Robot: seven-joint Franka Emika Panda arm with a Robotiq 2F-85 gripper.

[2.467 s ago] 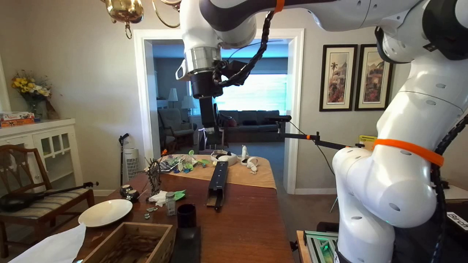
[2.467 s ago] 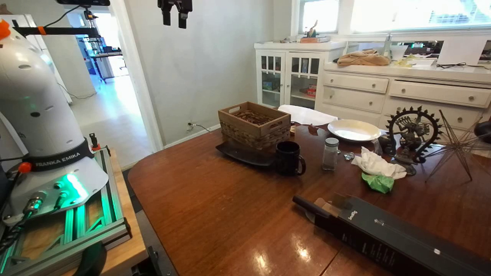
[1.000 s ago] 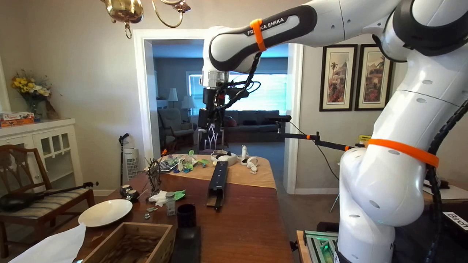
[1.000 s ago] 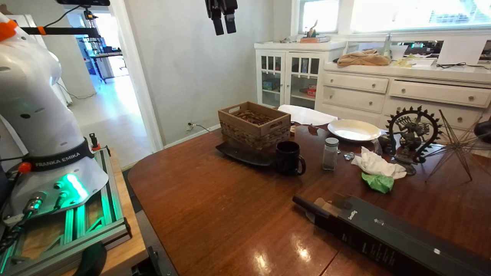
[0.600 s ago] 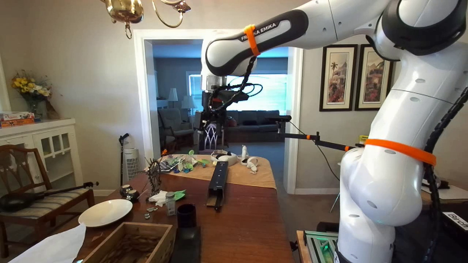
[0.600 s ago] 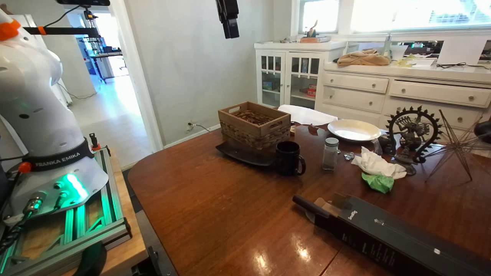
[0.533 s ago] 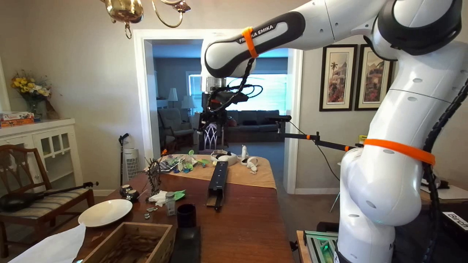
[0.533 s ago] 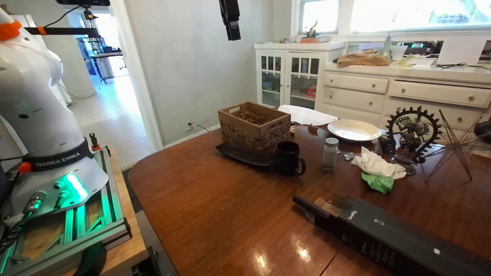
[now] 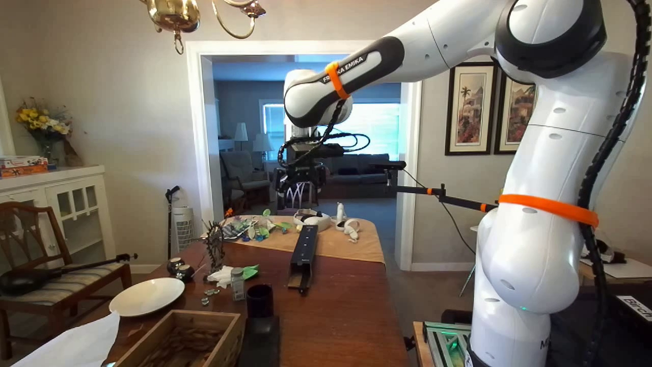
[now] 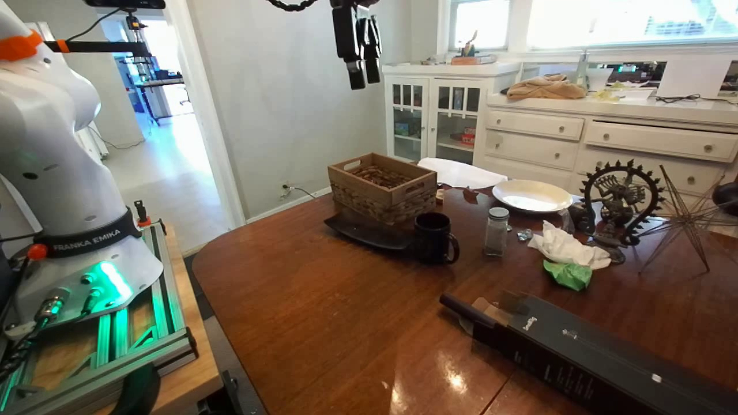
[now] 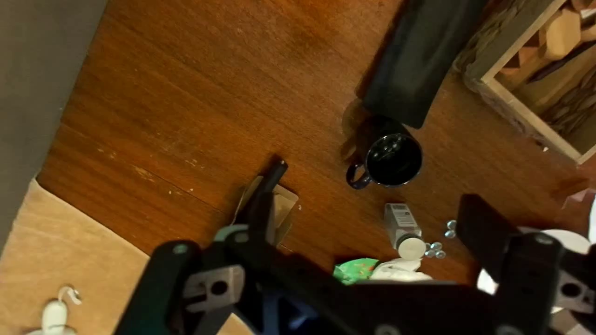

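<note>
My gripper (image 11: 365,197) is open, its black fingers wide apart with nothing between them. In both exterior views it hangs high above the wooden table, pointing down (image 9: 299,188) (image 10: 365,80). Below it in the wrist view lie a black mug (image 11: 393,160), a clear jar with a pale lid (image 11: 411,248), and a crumpled green and white wrapper (image 11: 356,270). Small glass beads (image 11: 435,250) sit beside the jar. The open end of a long black box (image 10: 582,351) shows near the left finger; the gripper hides most of it in the wrist view.
A wooden basket (image 10: 383,202) stands behind a black tray (image 10: 369,233). A white plate (image 10: 533,196), a dark ring-shaped statue (image 10: 620,202) and a wire star (image 10: 686,216) stand farther along. A white headset (image 9: 311,218) lies on the tan cloth (image 9: 356,250). A brass chandelier (image 9: 173,15) hangs overhead.
The arm has come down, lowering the gripper toward the table. The gripper has also turned about its upright axis. Table objects stay where they were.
</note>
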